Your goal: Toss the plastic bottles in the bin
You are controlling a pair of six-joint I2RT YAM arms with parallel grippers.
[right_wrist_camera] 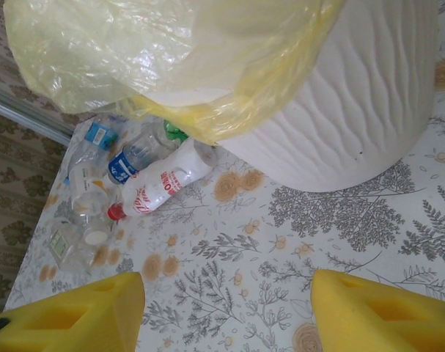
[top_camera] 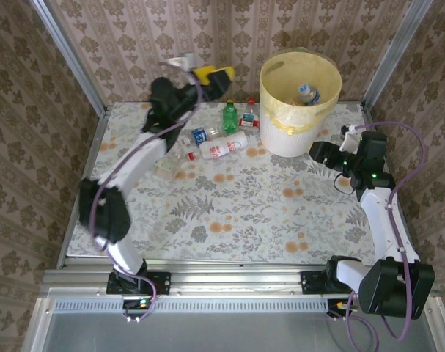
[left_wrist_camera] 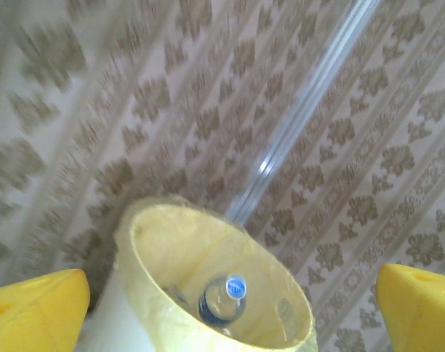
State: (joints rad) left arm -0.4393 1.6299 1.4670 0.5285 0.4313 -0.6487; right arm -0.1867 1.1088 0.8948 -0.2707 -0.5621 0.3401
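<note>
left hand (top_camera: 215, 75) hanging high, fingers wide apart, empty, aiming at bin (top_camera: 299, 128). One bottle (top_camera: 308, 94) lying inside. right hand (right_wrist_camera: 226, 297) sitting just beside the bin wall, fingers apart, nothing between. Remaining bottles (top_camera: 207, 136) lying clustered on tabletop (top_camera: 244, 213) left of bin. Next I'd be taking the red-capped bottle (top_camera: 218, 149) mid-body and letting go only over the rim.

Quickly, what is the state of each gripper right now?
The left gripper is open, holding nothing.
The right gripper is open, holding nothing.
</note>
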